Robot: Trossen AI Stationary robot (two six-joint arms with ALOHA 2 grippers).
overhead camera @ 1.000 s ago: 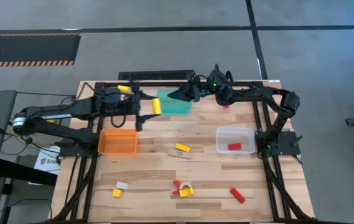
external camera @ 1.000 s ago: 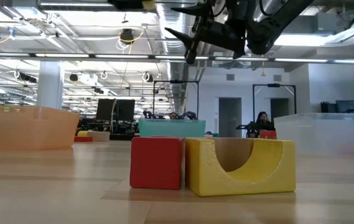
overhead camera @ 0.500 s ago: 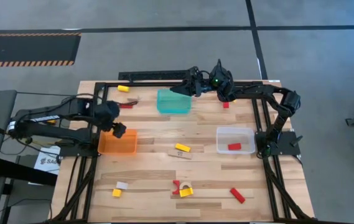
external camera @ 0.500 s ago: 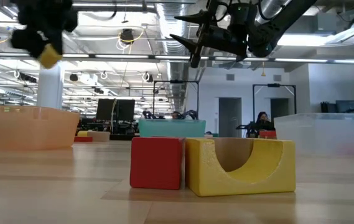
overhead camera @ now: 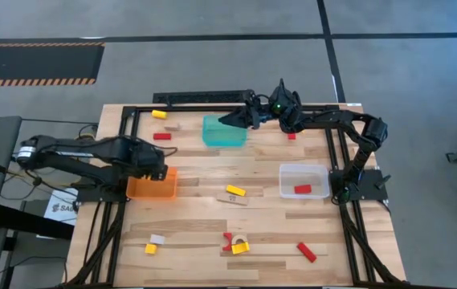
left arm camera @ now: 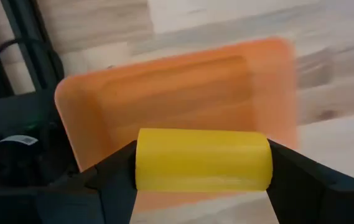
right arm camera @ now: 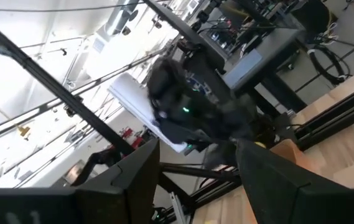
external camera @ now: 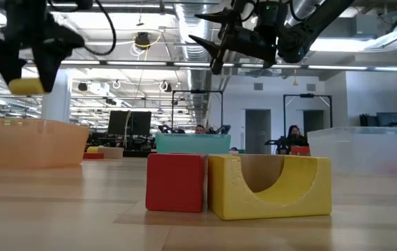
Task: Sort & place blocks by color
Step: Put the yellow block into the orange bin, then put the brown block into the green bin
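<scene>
Rounded glossy yellow block (left arm camera: 202, 159) in left claw (left arm camera: 204, 186) above translucent orange bin (left arm camera: 183, 81).

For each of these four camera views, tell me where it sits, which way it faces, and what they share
High view: above the table, looking straight down; both arms, left gripper over the orange bin.
Low view: at table-top height, looking level into the room; both grippers overhead, red block close up.
Left wrist view: on the left wrist, looking down; its fingers grip a yellow block.
Right wrist view: on the right wrist, looking across; right gripper open.
Shared: the yellow block appears in the low and left wrist views.
</scene>
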